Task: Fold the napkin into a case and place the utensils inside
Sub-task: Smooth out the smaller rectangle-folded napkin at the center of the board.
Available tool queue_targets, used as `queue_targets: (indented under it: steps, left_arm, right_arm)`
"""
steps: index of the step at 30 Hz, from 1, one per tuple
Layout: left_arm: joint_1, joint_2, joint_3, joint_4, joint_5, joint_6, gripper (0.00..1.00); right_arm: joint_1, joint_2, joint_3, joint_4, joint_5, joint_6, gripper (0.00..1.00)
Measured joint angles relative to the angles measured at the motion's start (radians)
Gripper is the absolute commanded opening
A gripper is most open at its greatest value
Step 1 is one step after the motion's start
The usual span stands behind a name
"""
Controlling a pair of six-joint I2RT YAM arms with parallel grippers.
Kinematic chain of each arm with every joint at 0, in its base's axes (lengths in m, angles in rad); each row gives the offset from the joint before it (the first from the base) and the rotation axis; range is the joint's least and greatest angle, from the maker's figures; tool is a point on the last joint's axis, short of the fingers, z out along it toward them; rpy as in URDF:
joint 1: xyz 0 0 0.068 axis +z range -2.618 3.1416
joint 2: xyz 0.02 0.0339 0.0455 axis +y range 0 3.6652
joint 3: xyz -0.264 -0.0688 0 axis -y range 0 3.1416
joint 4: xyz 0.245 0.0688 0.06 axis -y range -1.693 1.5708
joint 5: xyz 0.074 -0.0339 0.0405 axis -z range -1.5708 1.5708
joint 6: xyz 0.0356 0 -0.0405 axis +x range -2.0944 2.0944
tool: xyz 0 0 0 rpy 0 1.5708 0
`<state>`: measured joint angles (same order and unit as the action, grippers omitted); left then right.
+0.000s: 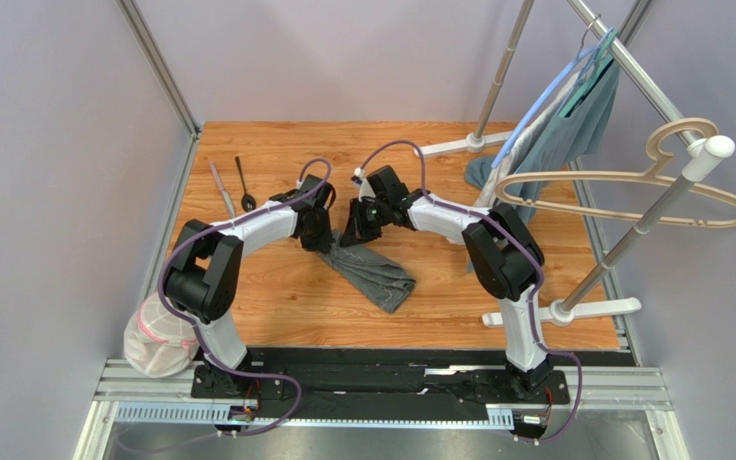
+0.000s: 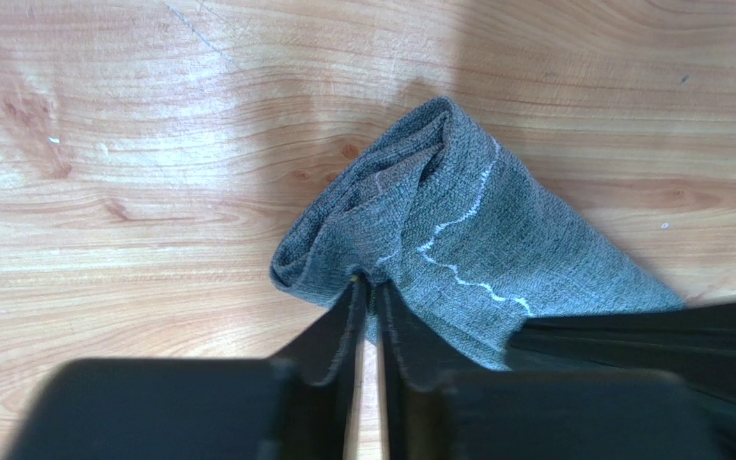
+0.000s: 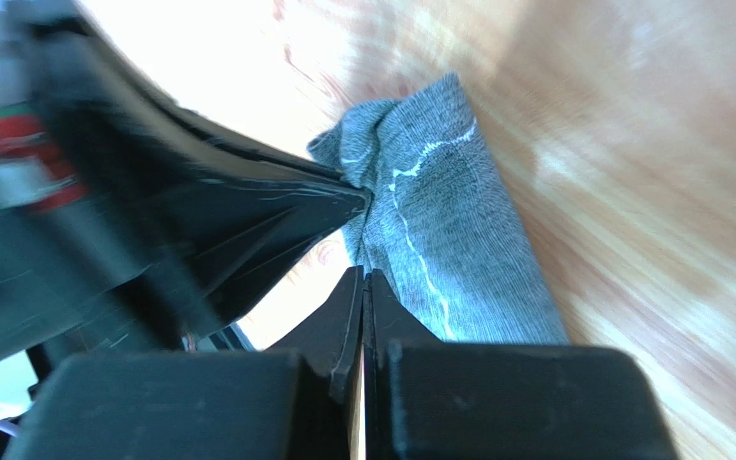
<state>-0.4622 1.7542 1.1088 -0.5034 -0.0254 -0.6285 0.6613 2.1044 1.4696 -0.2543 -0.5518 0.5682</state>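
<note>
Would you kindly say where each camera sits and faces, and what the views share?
Top external: above and behind the robot, looking down on the table; left arm and right arm show whole.
Left wrist: on that arm, looking down past the left gripper at the napkin.
Right wrist: on that arm, looking past the right gripper along the napkin.
Shared: all three show the napkin; each wrist view catches the other gripper.

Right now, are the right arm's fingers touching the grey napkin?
Not touching. The right wrist view shows the right fingers shut above the napkin, nothing between their tips.
</note>
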Motion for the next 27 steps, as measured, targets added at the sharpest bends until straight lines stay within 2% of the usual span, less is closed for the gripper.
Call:
queue_targets:
  steps: [3,6,11,14,15,17,18,23,27]
  left_arm:
    - [0.0,0.0,0.011,-0.005,-0.004,0.012,0.37]
    - [0.0,-0.005,0.037,-0.02,-0.014,0.02,0.56]
    - [0.0,-0.092,0.036,-0.053,-0.032,0.02,0.57]
    - [0.0,-0.231,-0.022,-0.061,-0.035,0.017,0.49]
    - [0.0,-0.27,-0.038,-0.063,-0.03,0.016,0.39]
    - [0.0,-0.328,-0.071,-0.05,-0.005,0.01,0.29]
    - [0.0,-0.342,-0.091,-0.04,0.016,0.006,0.21]
    - [-0.008,-0.317,-0.235,0.04,0.104,-0.03,0.13]
    - [-0.071,-0.306,-0.321,0.079,0.165,-0.072,0.09]
  right_arm:
    - [-0.02,-0.041,-0.004,-0.012,0.021,-0.018,0.0]
    - [-0.044,-0.07,-0.03,-0.018,0.037,-0.031,0.0]
    - [-0.088,-0.102,-0.101,-0.06,0.067,-0.055,0.0]
    - [-0.109,-0.127,-0.141,-0.091,0.097,-0.072,0.0]
    - [-0.111,-0.139,-0.154,-0.102,0.108,-0.077,0.0]
    - [-0.111,-0.166,-0.18,-0.111,0.127,-0.089,0.0]
    - [-0.109,-0.182,-0.195,-0.119,0.137,-0.095,0.0]
    - [-0.106,-0.25,-0.272,-0.132,0.175,-0.116,0.0]
    - [-0.106,-0.28,-0.328,-0.14,0.195,-0.122,0.0]
